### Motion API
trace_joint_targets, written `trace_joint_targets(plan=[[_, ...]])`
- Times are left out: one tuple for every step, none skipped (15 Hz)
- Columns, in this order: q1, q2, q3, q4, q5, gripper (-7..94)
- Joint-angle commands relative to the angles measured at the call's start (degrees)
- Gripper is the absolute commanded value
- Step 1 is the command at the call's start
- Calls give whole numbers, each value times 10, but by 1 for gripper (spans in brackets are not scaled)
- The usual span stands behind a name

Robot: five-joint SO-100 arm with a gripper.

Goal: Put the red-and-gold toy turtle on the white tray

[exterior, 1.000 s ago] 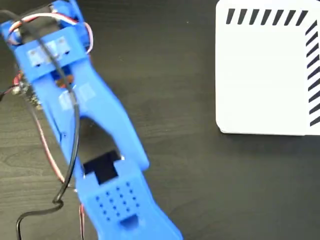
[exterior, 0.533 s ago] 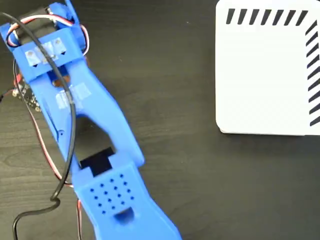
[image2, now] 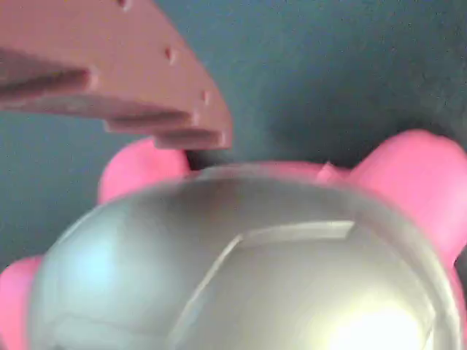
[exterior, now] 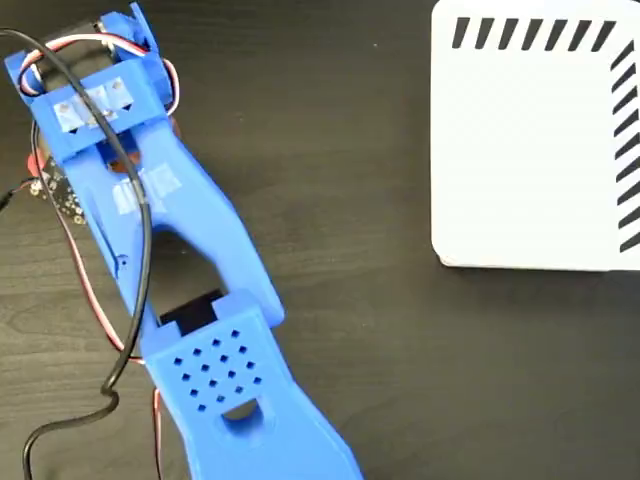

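Dark bare table (exterior: pixel 350 150) beside white tray (exterior: pixel 530 150).

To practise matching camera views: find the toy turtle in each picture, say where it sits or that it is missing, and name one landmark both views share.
Fixed view: the turtle does not show; the blue arm covers the left side, and the tray at upper right is bare.
Wrist view: the turtle fills the lower picture, close up, shell toward the camera, under one gripper finger.
Shared landmark: the dark table.
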Motion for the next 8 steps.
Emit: trace_joint_targets(plan=[[-14, 20, -35, 6, -4, 66], [-14, 19, -36, 6, -4, 62], [-14, 18, -36, 6, -4, 59], [-14, 18, -36, 5, -4, 57], [-13, 17, -36, 4, -4, 52], [-13, 15, -36, 4, -4, 43], [-14, 15, -36, 4, -3, 33], [-14, 15, -39, 4, 0, 21]])
